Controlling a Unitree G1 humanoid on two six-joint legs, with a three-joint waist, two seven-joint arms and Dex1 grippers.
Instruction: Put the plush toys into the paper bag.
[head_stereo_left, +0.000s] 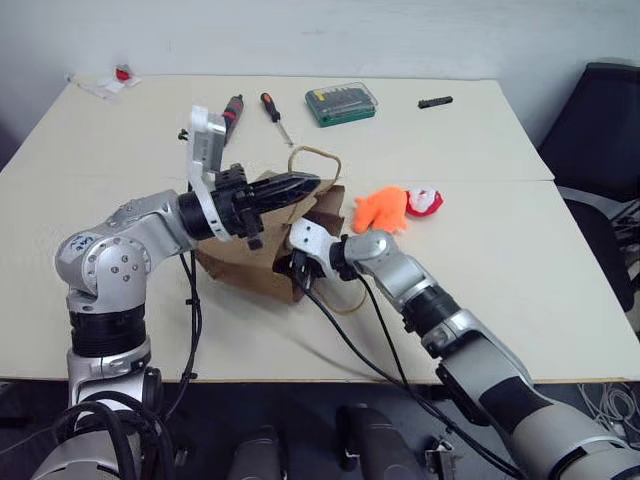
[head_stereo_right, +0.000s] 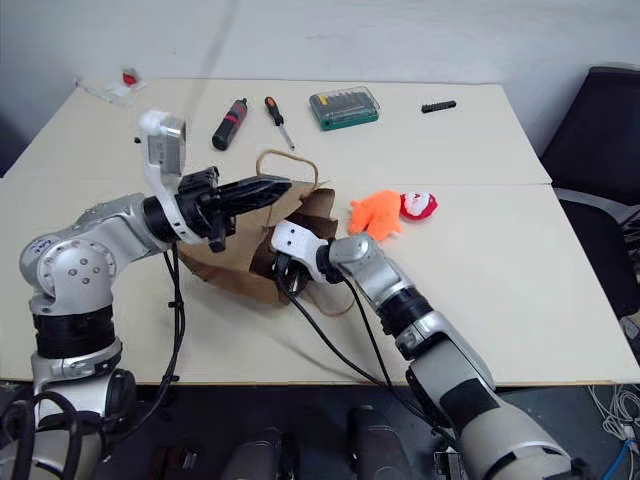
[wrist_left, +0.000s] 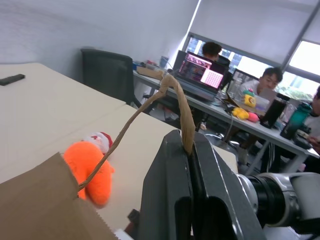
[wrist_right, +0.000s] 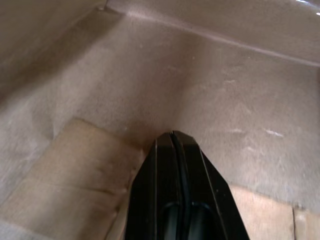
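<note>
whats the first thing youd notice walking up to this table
Mid-table, the left gripper is shut on a cord handle of the brown paper bag, which lies on its side, while the right gripper, shut, reaches inside the bag. Just beside the bag's mouth lie the orange plush toy and the red and white plush toy, touching each other, not yet in the bag. Along the far edge are two screwdrivers and a green bit case.

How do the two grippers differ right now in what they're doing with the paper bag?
The left gripper is shut on a cord handle of the paper bag, above its mouth; the right gripper is shut on nothing. The left stays outside the bag; the right reaches into its brown paper interior. Both have their fingers closed.
</note>
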